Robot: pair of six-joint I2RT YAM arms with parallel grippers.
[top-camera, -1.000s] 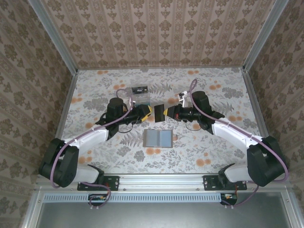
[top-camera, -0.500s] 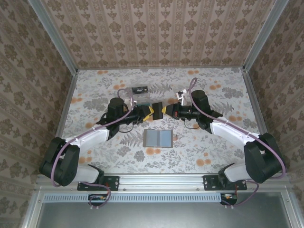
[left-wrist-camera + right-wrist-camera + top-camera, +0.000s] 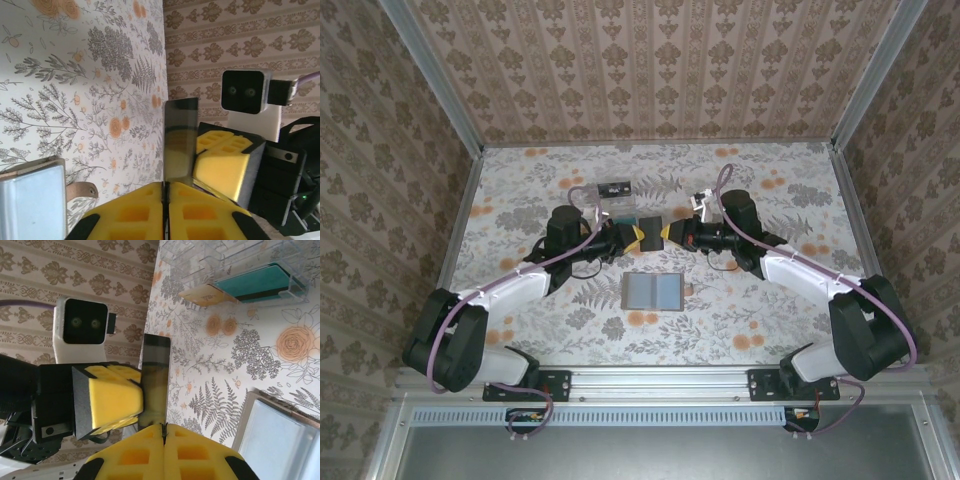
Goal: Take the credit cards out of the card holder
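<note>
A dark credit card [image 3: 650, 222] lies roughly flat in the air between my two grippers, above the table's middle. My left gripper [image 3: 638, 236] is shut on its left edge [image 3: 180, 140], the yellow pads pressed together [image 3: 166, 192]. My right gripper [image 3: 665, 234] is shut on the same card [image 3: 155, 385] from the other side [image 3: 163, 432]. The card holder [image 3: 653, 291] lies open and flat on the table nearer the bases, grey-blue inside up [image 3: 280, 435], with a brown strap tab [image 3: 80, 190]. A yellow-orange card [image 3: 207, 294] and a teal card [image 3: 260, 282] sit in the clear tray.
The clear plastic tray [image 3: 618, 205] stands just behind the left gripper, with a small dark item [image 3: 615, 188] at its back. Patterned walls close the table on three sides. The floral tabletop [image 3: 770, 310] is bare right of the holder.
The two grippers have closed the gap between them; the right one came left with the dark card until both sets of pads met at it. The card holder has not moved.
</note>
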